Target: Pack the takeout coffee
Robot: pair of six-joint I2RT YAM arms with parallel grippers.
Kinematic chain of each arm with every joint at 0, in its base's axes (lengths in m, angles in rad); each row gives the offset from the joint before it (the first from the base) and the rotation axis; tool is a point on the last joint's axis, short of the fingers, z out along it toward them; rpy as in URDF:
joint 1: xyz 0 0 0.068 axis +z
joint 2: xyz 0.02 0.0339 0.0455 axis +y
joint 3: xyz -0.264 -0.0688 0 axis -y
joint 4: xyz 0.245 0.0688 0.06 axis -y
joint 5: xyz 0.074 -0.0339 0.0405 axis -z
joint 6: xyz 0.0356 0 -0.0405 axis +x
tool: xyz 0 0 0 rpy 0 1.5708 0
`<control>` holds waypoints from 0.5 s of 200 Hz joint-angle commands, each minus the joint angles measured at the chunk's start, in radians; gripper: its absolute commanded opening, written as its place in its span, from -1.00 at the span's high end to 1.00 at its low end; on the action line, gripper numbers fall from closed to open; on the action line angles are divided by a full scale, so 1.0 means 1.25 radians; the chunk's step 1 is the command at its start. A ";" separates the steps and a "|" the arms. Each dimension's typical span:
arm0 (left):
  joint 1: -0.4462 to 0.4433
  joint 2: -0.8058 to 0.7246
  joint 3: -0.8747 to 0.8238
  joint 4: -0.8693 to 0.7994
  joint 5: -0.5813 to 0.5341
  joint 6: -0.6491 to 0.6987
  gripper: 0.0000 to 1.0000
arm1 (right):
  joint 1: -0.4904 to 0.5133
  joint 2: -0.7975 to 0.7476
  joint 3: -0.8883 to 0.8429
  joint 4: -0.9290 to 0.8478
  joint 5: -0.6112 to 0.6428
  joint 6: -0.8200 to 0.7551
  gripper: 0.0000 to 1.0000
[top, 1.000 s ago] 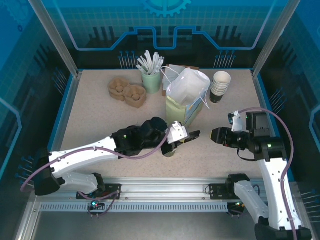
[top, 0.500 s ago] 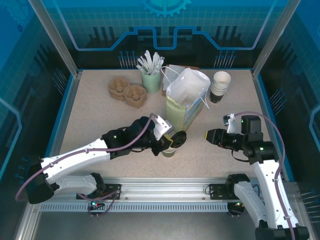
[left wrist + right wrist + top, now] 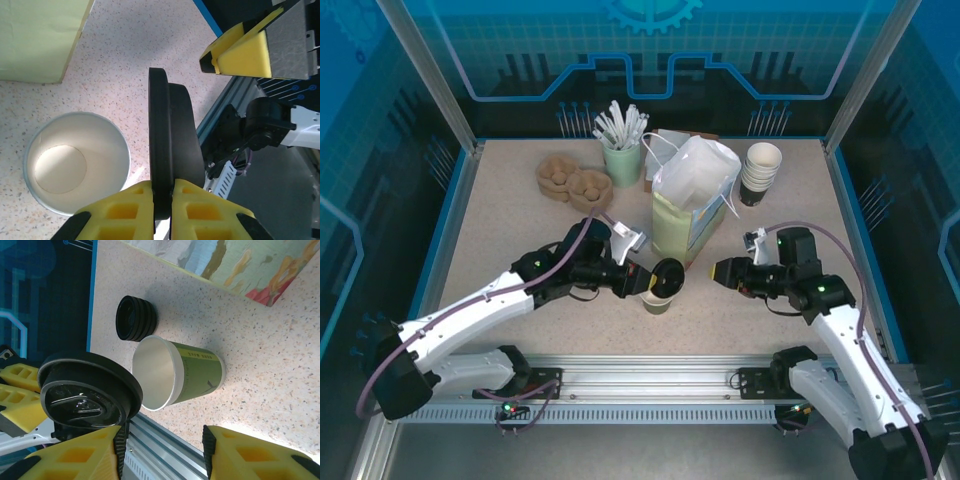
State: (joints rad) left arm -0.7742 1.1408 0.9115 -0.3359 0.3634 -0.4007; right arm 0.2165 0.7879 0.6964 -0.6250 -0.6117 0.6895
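Saw left end effector (image 3: 162, 207) clenched on black lid (image 3: 175, 145), on edge just beside open cup (image 3: 75, 167). Saw right end effector (image 3: 162, 452) parted, empty, near cup.

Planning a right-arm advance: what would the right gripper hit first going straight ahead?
Likely the paper cup, dead ahead of the right gripper; the black lid in the left gripper lies ahead of one finger and may be nearer.
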 commanded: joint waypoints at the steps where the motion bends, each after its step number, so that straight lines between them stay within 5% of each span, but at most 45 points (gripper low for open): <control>1: 0.029 -0.018 -0.014 -0.016 0.075 -0.050 0.73 | 0.012 0.022 -0.004 0.073 -0.025 0.026 0.08; 100: 0.104 0.023 -0.053 0.025 0.203 -0.167 0.72 | 0.087 0.130 0.000 0.164 -0.038 0.056 0.09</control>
State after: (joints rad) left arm -0.6647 1.1530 0.8658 -0.3313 0.5369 -0.5556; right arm 0.3073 0.9363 0.6949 -0.4561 -0.6369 0.7486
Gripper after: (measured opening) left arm 0.142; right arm 0.457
